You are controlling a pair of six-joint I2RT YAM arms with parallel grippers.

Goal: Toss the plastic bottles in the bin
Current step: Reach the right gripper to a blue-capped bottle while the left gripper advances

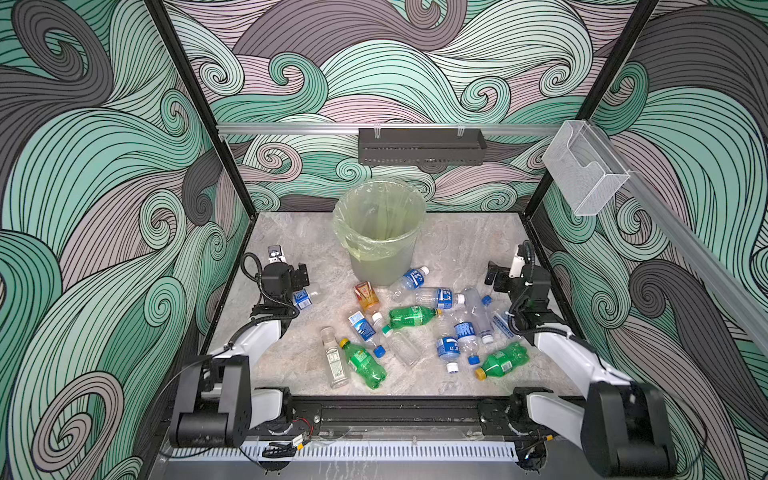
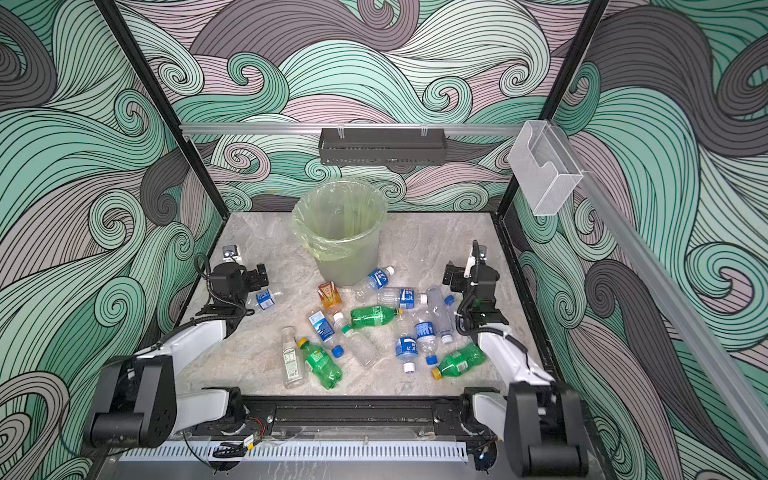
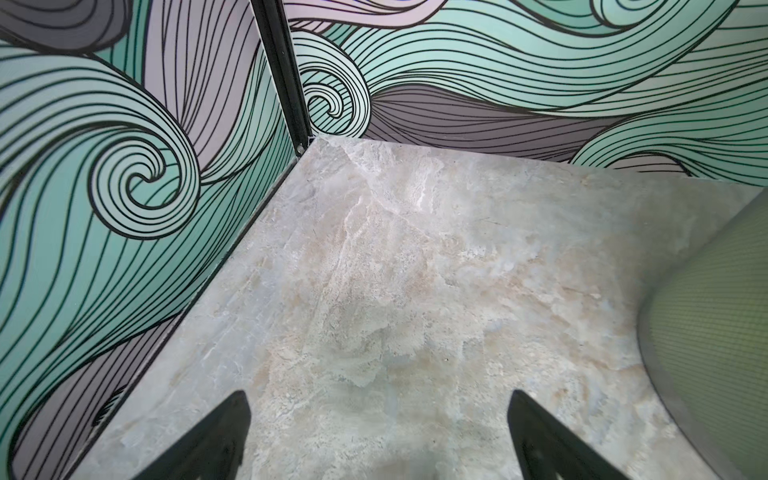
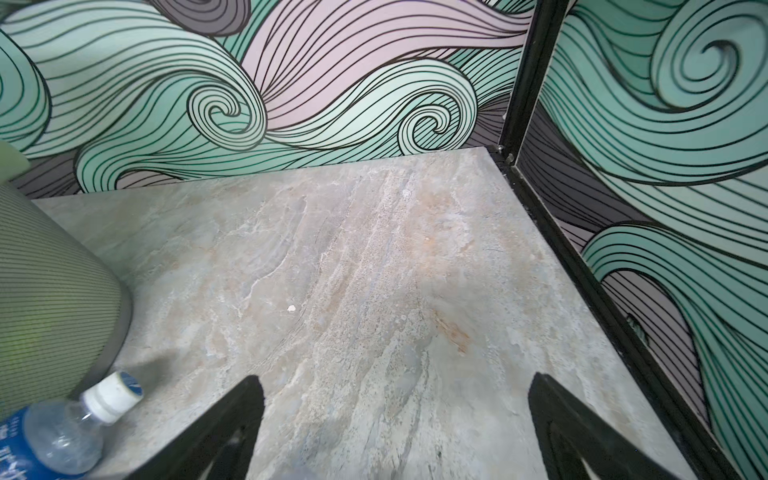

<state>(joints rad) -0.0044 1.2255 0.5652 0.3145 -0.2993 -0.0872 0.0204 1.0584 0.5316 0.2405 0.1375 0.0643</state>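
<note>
L fingers & R fingers both spread wide, gripping nothing, over bare desk either side of bin. Bin upright at desk's back centre; bottles lie scattered in front, one blue-label btl just beside its base

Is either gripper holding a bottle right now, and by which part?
Nothing is held. The left gripper and the right gripper are both open, with only bare table between their fingers; the bottles lie loose on it.

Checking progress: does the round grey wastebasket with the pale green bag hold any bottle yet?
No; in a top view the grey wastebasket shows only its green liner.
</note>
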